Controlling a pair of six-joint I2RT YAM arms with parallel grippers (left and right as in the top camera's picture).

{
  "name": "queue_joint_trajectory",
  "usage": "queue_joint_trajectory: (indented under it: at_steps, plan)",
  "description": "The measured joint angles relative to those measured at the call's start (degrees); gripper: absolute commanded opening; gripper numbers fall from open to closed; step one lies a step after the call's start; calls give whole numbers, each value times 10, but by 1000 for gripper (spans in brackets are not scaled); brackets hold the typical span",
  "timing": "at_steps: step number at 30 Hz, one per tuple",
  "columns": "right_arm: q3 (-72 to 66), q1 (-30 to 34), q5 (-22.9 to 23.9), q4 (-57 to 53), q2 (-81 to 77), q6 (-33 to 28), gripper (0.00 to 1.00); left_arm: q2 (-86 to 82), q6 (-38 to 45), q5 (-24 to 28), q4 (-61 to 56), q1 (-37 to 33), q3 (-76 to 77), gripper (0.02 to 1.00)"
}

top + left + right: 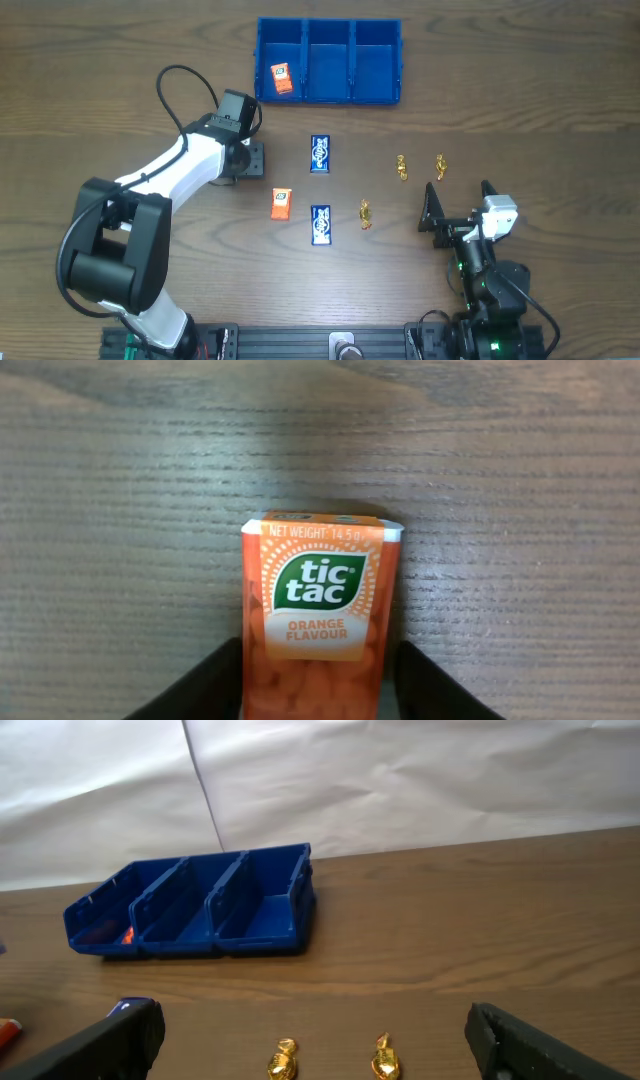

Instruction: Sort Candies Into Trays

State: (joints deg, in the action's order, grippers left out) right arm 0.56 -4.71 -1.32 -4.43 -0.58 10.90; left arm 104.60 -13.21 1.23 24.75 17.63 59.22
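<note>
**Over the orange box, the left jaws stand half open**

From above, the left gripper [248, 157] hides the orange box [282, 203] beneath it. Another lies flat on the table [540, 110], its long axis running up the picture toward the blue tray [330, 98]. A third orange box [281, 78] already sits in the tray's left compartment. Two blue bars [320, 153] [320, 225] and the gold candies [366, 213] lie to the right. Beyond them is the right gripper [458, 207], well apart from the orange box, so the left arm is plainly the nearer.

At the left wrist, the orange box lies between the two dark fingers [205, 685], its length pointing straight ahead from the wrist. Each finger therefore faces one long side. The jaws are apart and grip nothing. I cannot tell whether either finger touches the box. The next move is probably a squeeze across the narrow width.

At the right wrist, the right gripper's jaws are spread wide and hold nothing. Two gold candies lie just ahead and the tray farther off.
</note>
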Motion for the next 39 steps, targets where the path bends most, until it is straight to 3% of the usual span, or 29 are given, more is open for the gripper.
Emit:
queue_joint_trajectory:
  at_steps: [6,14,29,39]
  plan:
    - [0,0,0,0,0,0,998,0,2,1,-4,0,1,286]
    - [0,0,0,0,0,0,998,-1,-1,-1,49,2,49,290]
    - [0,0,0,0,0,0,1000,51,-16,-46,266,31,574,303]
    - [0,0,0,0,0,0,998,264,-16,-26,312,24,692,334]
